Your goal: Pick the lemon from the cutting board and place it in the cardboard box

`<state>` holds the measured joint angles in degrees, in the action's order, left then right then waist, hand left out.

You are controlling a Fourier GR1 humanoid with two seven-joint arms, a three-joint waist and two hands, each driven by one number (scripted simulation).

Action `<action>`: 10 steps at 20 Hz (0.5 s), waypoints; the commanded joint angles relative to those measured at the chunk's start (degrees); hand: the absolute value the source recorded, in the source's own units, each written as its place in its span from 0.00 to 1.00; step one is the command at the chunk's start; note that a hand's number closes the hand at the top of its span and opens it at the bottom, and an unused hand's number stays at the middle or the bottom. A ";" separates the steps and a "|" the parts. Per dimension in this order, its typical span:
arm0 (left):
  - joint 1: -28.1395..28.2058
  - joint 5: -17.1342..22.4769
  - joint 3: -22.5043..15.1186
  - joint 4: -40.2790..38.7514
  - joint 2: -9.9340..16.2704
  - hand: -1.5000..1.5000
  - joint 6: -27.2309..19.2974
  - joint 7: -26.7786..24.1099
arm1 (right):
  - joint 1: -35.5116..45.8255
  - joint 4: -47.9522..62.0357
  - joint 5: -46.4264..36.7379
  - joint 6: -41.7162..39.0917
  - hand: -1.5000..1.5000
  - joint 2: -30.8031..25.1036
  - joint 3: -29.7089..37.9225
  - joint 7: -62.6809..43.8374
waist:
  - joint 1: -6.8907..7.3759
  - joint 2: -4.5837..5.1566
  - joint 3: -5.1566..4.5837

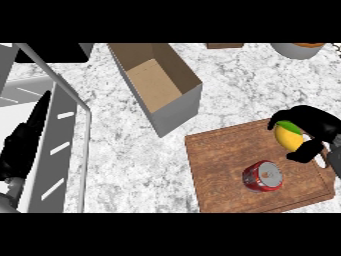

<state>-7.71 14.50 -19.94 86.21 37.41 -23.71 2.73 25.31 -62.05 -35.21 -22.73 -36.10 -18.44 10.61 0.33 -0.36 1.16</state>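
Note:
The yellow lemon (pixel 287 137) with a green tip is over the right part of the wooden cutting board (pixel 225 160). My right hand (pixel 313 127) is curled round it from the right, hiding much of it. Whether the lemon still touches the board cannot be told. The cardboard box (pixel 158 85) lies open on the counter at the upper middle, up and left of the board, with nothing inside. My left hand (pixel 21 142) rests at the far left over the sink area, fingers straight and pointing up.
A red can (pixel 262 176) lies on the board just below the lemon. A metal sink and rack (pixel 62 115) fills the left side. A bowl (pixel 298 49) sits at the top right edge of the marble counter.

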 commanded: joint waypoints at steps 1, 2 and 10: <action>4.42 -0.31 -0.79 2.76 -2.70 0.50 -2.20 1.30 | -3.89 -1.41 -4.15 9.08 1.00 -0.45 0.24 3.19 | -0.04 0.20 -1.10; 0.21 1.18 0.44 -2.16 -3.39 0.50 0.86 0.33 | 2.16 2.49 -4.83 9.09 1.00 2.12 1.20 1.17 | 0.22 0.60 -1.13; 3.34 -0.20 -2.53 -1.32 -4.59 0.50 -2.96 -0.97 | -0.14 -2.56 -8.21 15.19 1.00 7.40 3.01 -13.36 | -0.70 0.06 -1.25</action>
<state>-7.62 14.71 -20.85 85.72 37.68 -24.83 2.76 25.70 -62.23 -41.24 -10.71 -32.76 -15.93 7.53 0.02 -0.50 1.29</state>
